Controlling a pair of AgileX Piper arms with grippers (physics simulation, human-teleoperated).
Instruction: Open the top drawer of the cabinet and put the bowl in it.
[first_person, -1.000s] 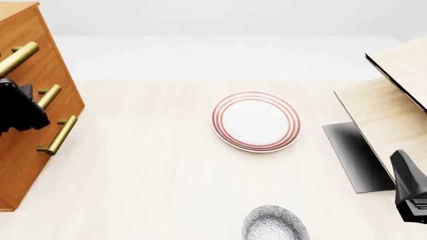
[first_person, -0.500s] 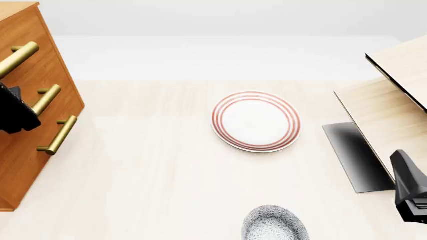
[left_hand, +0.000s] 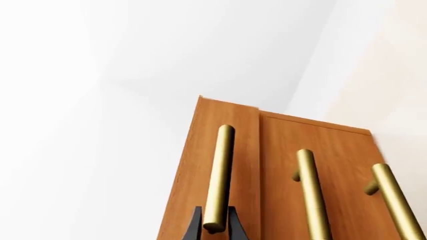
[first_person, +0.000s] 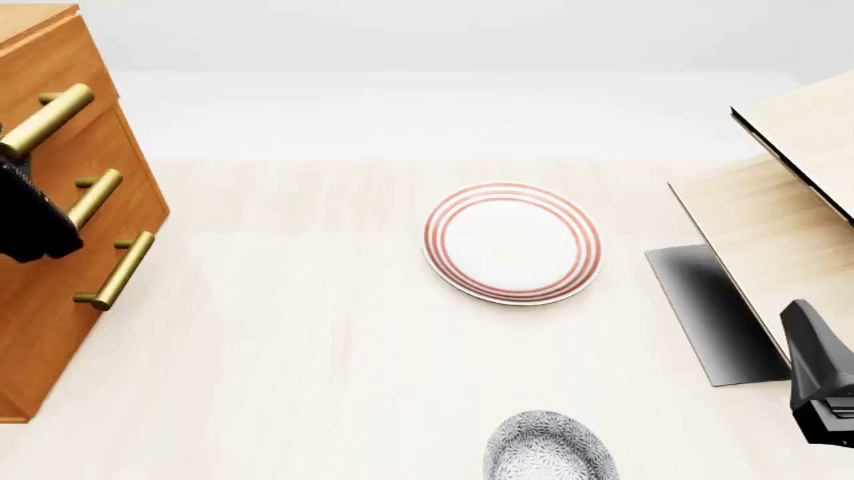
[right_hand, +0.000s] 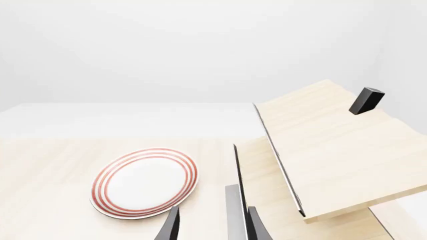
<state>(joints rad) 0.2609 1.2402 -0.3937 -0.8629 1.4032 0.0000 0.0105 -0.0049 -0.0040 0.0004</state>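
Setting: a pale wooden table (first_person: 307, 380) in front of a plain white wall, all in simulator render.

Landmark: the plate (first_person: 513, 242), white with red rings, lies near the middle of the table; other places are given from it.

Cabinet: the cabinet (first_person: 54, 330) stands far to the left of the plate, with three brass bar handles on its front.

Top drawer: the top drawer (first_person: 60, 65) now stands out a little in front of the two lower drawers. Half a second ago its front was level with them, so the pull has begun. The opening is only small, I judge too narrow for the bowl.

Left gripper: the left gripper (left_hand: 214, 227) has its two dark fingers closed on the lower end of the top handle (left_hand: 219, 175), touching it on both sides in the left wrist view.

Bowl: the bowl (first_person: 549, 450), speckled grey, sits on the table nearer to the camera than the plate, at the lower edge of the front view, untouched.

Right gripper: the right gripper (right_hand: 212, 225) waits to the right of the plate, beside the pale wood box (first_person: 787, 220); its fingers are apart and hold nothing.

Meaning for the task: the first step is under way. The drawer must come out much further before the bowl can go in.
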